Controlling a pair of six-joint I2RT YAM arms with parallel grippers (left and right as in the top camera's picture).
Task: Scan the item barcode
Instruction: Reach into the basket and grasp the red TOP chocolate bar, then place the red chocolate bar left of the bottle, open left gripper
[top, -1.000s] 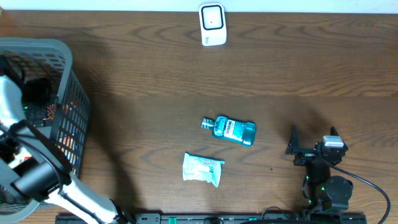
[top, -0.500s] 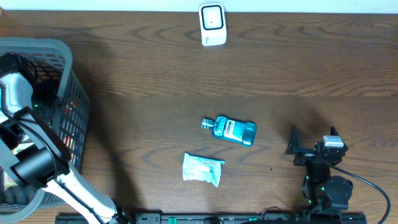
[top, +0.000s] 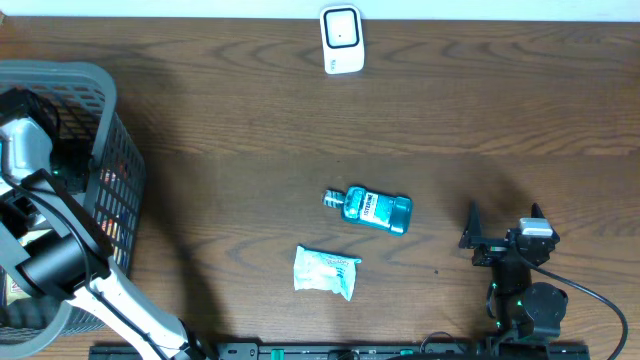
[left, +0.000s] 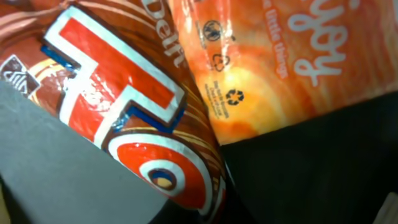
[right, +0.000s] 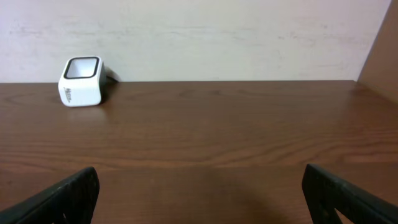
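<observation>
My left gripper (top: 58, 160) reaches down into the grey basket (top: 70, 72) at the left edge and is shut. In the left wrist view a red, white and brown snack packet (left: 130, 118) runs from upper left to bottom centre. Its lower end runs down into my jaws at the bottom edge. An orange packet (left: 273, 68) lies against it. The white barcode scanner (top: 341, 40) stands at the table's far edge, also seen as the scanner (right: 81, 81) at upper left in the right wrist view. My right gripper (top: 503, 232) rests open near the front right, with nothing between its fingers (right: 62, 199).
A teal mouthwash bottle (top: 372, 209) lies on its side mid-table. A white and blue packet (top: 326, 272) lies just in front of it. The basket holds other packets, mostly hidden by its walls and my left arm. A wall rises behind the scanner.
My left arm has shifted a little farther into the basket, and its gripper has gone from open to shut. The right arm and the items on the table have not moved.
</observation>
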